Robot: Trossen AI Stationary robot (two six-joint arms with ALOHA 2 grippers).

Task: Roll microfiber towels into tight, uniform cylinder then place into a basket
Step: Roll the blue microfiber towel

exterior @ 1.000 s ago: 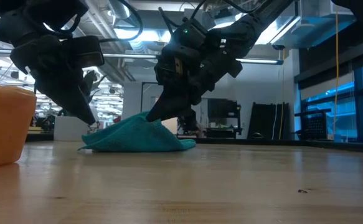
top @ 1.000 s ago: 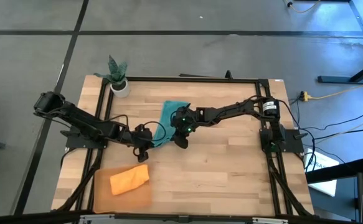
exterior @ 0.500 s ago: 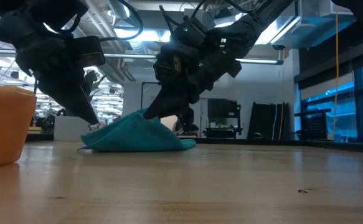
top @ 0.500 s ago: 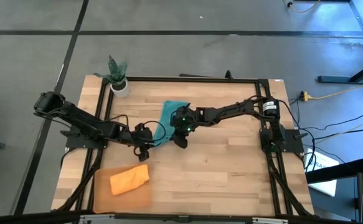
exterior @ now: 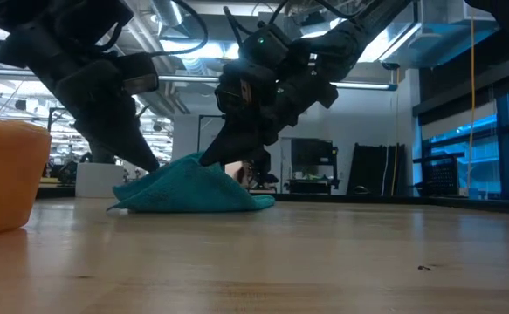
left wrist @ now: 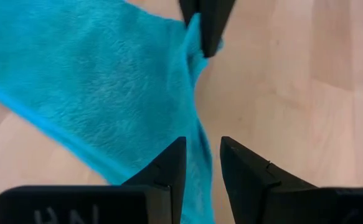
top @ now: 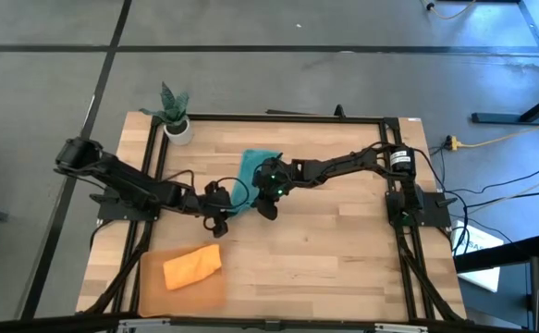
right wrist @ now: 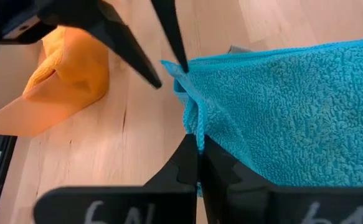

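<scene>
Right gripper [right wrist: 198,163] pinches the teal towel's [right wrist: 293,112] edge, fingers closed tight on it. Left gripper [left wrist: 202,163] straddles the towel's hem, jaws narrowly parted, touching cloth.

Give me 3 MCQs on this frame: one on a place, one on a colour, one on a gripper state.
1. Where does the bright orange cloth towel lie?
A. In the shallow orange-tan translucent tray
B. Beside the small white plant pot
C. Under the right arm

2. What colour is the cloth towel between the two grippers?
A. Orange
B. Teal
C. White

3. How do the right gripper fingers stand?
A. Wide open over bare wood
B. Shut on the teal towel's edge
C. Shut on the orange towel

Answers:
1. A: the high view shows it on the tray at the table's near left corner.
2. B: the teal soft cloth towel lies there.
3. B: the right wrist view shows them pinching its hem.
</scene>
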